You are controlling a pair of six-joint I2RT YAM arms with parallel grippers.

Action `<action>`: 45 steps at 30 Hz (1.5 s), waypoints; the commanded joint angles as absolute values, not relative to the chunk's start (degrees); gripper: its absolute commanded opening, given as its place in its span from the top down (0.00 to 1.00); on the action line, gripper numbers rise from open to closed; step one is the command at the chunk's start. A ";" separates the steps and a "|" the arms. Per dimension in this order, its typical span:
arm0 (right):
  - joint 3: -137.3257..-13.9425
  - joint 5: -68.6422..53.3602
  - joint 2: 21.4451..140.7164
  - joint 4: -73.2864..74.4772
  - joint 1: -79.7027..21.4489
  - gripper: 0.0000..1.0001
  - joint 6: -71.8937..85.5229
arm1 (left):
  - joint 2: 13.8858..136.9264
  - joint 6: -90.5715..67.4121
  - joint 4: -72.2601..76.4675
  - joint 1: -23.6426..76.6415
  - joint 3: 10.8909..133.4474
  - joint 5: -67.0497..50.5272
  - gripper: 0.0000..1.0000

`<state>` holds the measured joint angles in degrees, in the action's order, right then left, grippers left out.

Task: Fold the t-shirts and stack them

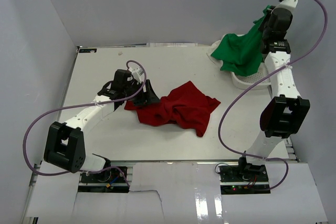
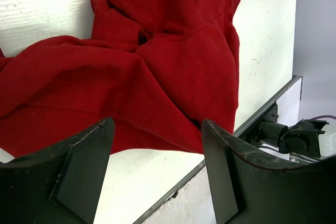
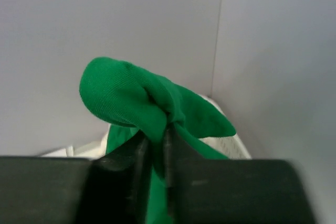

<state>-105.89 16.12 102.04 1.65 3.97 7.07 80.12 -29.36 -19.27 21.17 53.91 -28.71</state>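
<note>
Lying crumpled near the middle of the white table point(image 1: 105, 66), the deep red t-shirt point(image 1: 176, 109) is bunched into loose folds, with its long axis running roughly left to right across the table in the top view. One corner reaches out to the right and another points back toward the near edge, and neither collar nor sleeves can be made out in the heap. The left gripper point(image 1: 149, 94) sits low at the shirt's left end with its jaws spread wide and nothing between them. From the left wrist camera, the two dark fingers point(image 2: 84, 166) frame the near hem of the red cloth, just short of it, with bare table showing in the gap. The bright green t-shirt point(image 1: 242, 51) is at the far right corner, lifted off the table. The right gripper point(image 1: 266, 19) is raised high there with its jaws pressed together on a fold of the shirt, and in the right wrist view a rounded green bunch bulges out above the pinch. From that grip the shirt hangs downward, its long axis close to vertical, widening as it drops toward the white slotted basket point(image 1: 247, 81) that stands at the table's far right. Its lower folds overlap the basket's far left rim, though whether they rest on it cannot be told
</note>
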 commanded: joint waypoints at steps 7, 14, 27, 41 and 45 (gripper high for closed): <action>-99.75 14.95 99.32 -0.09 3.96 0.17 8.26 | 75.67 -28.39 -19.16 21.27 53.52 -26.37 0.23; -113.37 0.90 101.25 18.61 1.94 0.13 6.94 | 76.90 -30.14 -19.34 21.01 55.89 -24.17 0.23; -87.47 -15.79 85.88 26.81 -20.38 0.03 3.86 | 82.44 -33.13 -22.40 2.56 59.85 -27.34 0.23; -82.87 -14.59 90.08 33.13 -46.13 0.12 -3.60 | 89.55 -37.71 -25.75 -8.25 65.83 -25.57 0.23; -86.04 -12.22 93.07 34.28 -50.97 0.13 -7.02 | 91.58 -37.53 -26.72 -14.30 67.85 -26.89 0.23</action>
<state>-82.52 -14.31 91.48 32.93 -49.06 -3.01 91.66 -37.12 -25.58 -10.79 64.99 -25.12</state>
